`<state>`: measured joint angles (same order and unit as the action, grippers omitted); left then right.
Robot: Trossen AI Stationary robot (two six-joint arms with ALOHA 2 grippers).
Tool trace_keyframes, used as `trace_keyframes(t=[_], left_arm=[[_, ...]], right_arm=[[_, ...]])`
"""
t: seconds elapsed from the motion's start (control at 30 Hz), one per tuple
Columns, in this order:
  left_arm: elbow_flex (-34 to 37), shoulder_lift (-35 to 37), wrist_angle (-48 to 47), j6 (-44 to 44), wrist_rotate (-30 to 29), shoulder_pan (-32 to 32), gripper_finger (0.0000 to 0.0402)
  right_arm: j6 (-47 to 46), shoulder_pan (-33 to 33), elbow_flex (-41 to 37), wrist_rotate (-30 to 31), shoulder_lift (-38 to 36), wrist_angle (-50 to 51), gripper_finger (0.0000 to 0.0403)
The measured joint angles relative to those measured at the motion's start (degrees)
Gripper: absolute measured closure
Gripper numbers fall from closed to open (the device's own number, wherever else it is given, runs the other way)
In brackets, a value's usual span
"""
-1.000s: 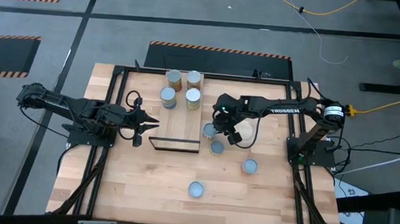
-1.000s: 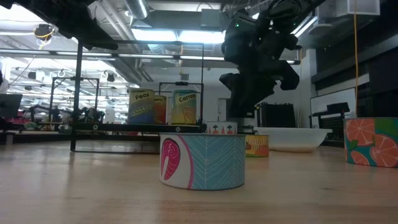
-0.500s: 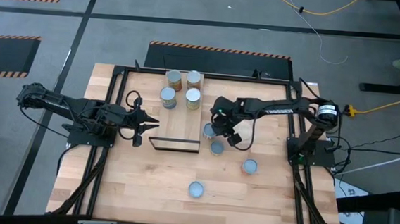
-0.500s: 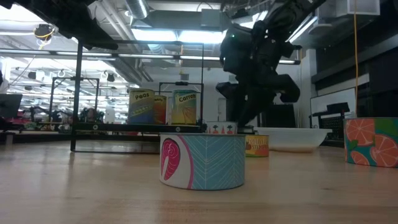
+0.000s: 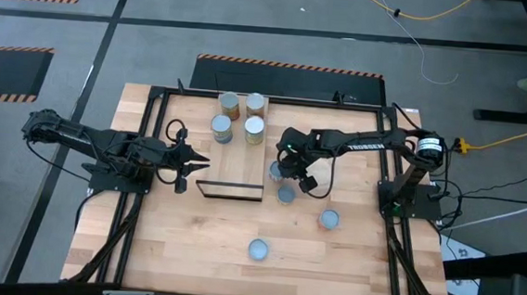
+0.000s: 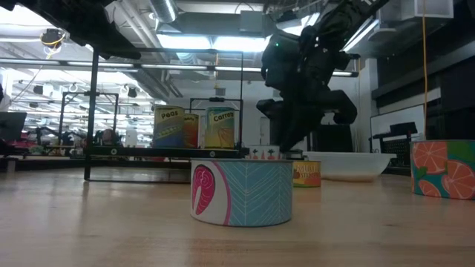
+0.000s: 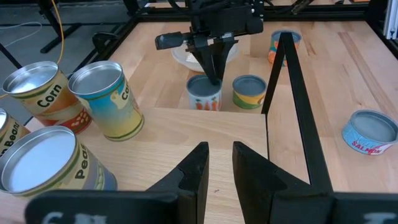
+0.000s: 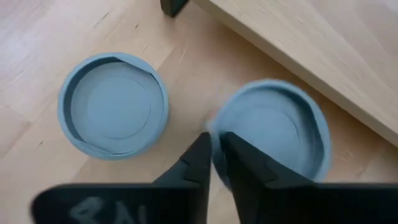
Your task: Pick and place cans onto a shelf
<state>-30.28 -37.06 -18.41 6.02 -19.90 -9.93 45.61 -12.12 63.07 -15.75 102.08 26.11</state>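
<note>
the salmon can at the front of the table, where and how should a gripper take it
The salmon can stands upright and alone, nothing beside it. It is short and wide, so probably best to come straight down from above and close the fingers across its side wall, just below the rim.

Grey floor [image 5: 67, 36], orange-black hazard stripes [image 5: 288, 66], yellow cable [image 5: 412, 14]; ceiling strip lights [image 6: 200, 41], exposed ducts.

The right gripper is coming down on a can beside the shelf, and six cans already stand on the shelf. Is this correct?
Not quite. The high view shows four cans on the shelf, not six. The right gripper is indeed at a can beside the shelf.
</note>
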Motion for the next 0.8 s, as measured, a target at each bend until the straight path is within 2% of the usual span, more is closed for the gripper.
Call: trace_keyframes(t=[0.17,0.47,0.57,0.8], left_arm=[[0.0,0.0,0.0,0.3,-1.2,0.0,0.0337],[0.0,1.9,0.1,1.1,-6.8,0.0,0.0337],[0.0,4.7,0.1,0.9,-8.6,0.0,0.0337],[0.0,14.4,-3.1,-3.2,-7.6,0.0,0.0337]], right_arm=[[0.0,0.0,0.0,-0.2,0.0,0.1,0.0387],[-0.3,0.0,1.8,0.5,0.3,1.2,0.0381],[-0.3,0.0,4.8,0.6,0.3,3.7,0.0385],[-0.7,0.0,14.5,0.4,0.3,14.2,0.0383]])
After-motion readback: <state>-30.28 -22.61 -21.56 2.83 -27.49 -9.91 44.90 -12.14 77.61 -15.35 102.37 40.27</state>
